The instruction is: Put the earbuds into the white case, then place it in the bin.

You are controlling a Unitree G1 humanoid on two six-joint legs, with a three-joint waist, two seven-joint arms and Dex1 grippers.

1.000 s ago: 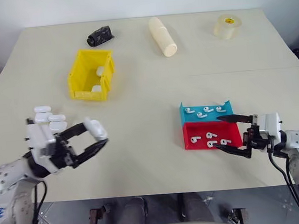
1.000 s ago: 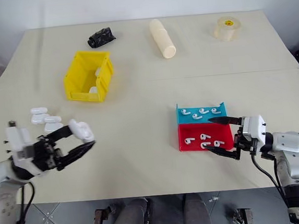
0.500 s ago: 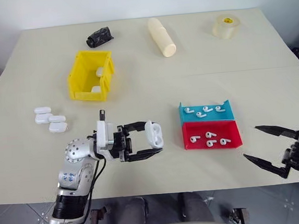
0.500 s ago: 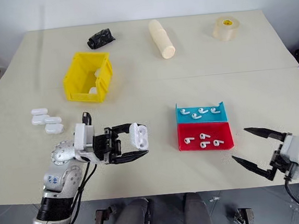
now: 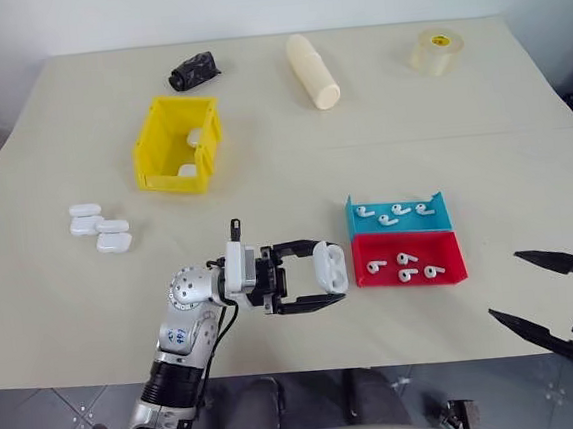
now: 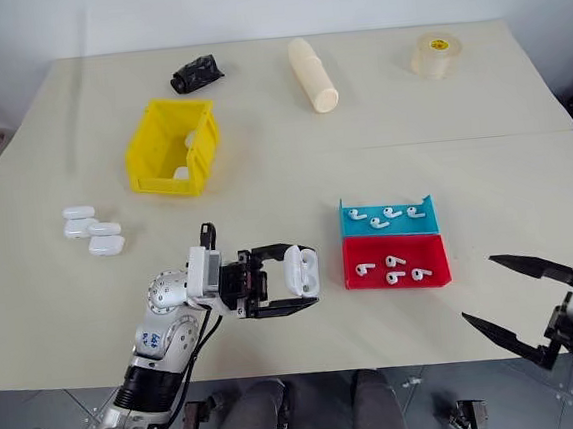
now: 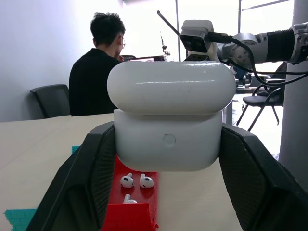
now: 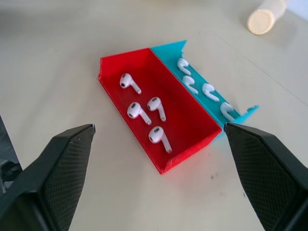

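Note:
My left gripper (image 5: 334, 273) is shut on the white case (image 5: 329, 267) and holds it well above the table, close to the left end of the red tray (image 5: 412, 276). The case's lid looks open in the left wrist view (image 7: 168, 125). Several earbuds (image 8: 139, 111) lie in the red tray. More earbuds (image 5: 395, 210) lie in the blue tray (image 5: 400, 223) behind it. My right gripper (image 5: 503, 283) hangs open and empty near the table's front right edge, off to the right of the trays. The yellow bin (image 5: 171, 179) stands far left with two white cases (image 5: 192, 137) inside.
Several spare white cases (image 5: 97, 226) lie left of my left arm. A cream cylinder (image 5: 312, 70), a tape roll (image 5: 438, 49) and a black crumpled object (image 5: 192, 70) sit along the far side. A seated person (image 7: 96, 72) shows in the left wrist view.
My left gripper has carried the white case rightward, from the left side to beside the red tray. My right gripper has pulled back from the red tray toward the front right edge.

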